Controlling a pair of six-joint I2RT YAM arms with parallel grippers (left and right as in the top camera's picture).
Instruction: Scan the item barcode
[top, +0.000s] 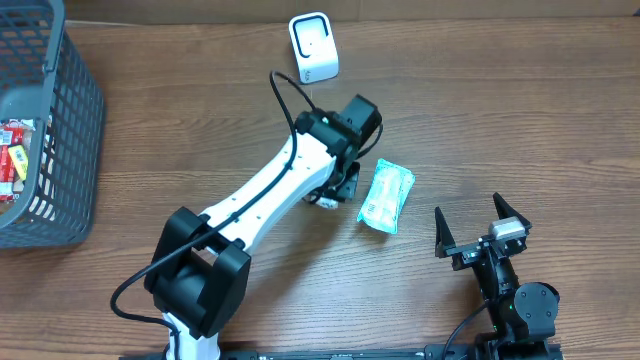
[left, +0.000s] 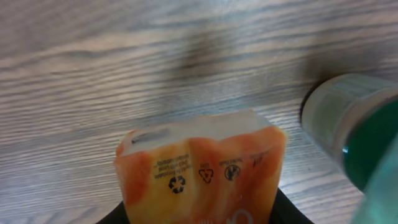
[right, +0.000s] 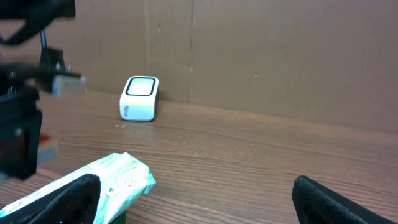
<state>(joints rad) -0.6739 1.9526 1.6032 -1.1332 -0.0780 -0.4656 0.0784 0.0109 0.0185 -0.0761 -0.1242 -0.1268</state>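
An orange packet (left: 202, 171) with recycling marks fills the lower left wrist view, and dark jaws flank it at the bottom edge. My left gripper (top: 338, 186) is shut on it, low over the table at mid-scene. The white barcode scanner (top: 313, 47) stands at the far edge, also seen as a scanner (right: 139, 98) in the right wrist view. A teal packet (top: 386, 196) lies just right of the left gripper. My right gripper (top: 483, 224) stands open near the front right, with nothing between its fingers.
A grey mesh basket (top: 60, 130) with several snack packets sits at the left edge. The left arm's own black cable (top: 285, 95) runs along it. A cardboard wall (right: 280, 56) backs the table.
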